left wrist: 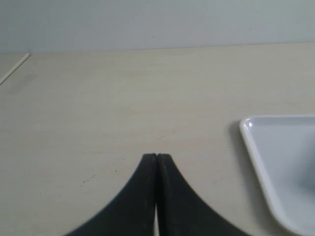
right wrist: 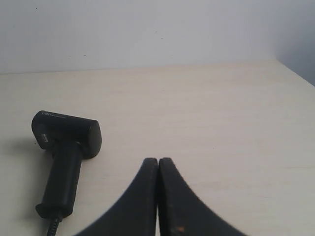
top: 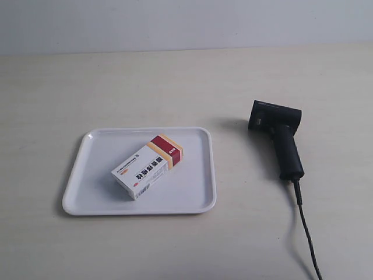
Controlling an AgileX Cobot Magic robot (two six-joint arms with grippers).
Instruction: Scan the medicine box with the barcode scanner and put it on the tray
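Note:
The medicine box (top: 148,166), white with a dark red and tan end, lies flat and slanted inside the white tray (top: 87,192). The black barcode scanner (top: 278,137) lies on the table to the tray's right, its cable (top: 308,233) trailing toward the near edge. Neither arm shows in the exterior view. My left gripper (left wrist: 156,156) is shut and empty over bare table, with a corner of the tray (left wrist: 256,147) beside it. My right gripper (right wrist: 158,160) is shut and empty, apart from the scanner (right wrist: 66,142) lying to one side of it.
The tabletop is pale wood, with a light wall behind it (top: 186,23). A table edge or seam (left wrist: 15,69) shows in the left wrist view, and the table's far corner (right wrist: 280,64) in the right wrist view.

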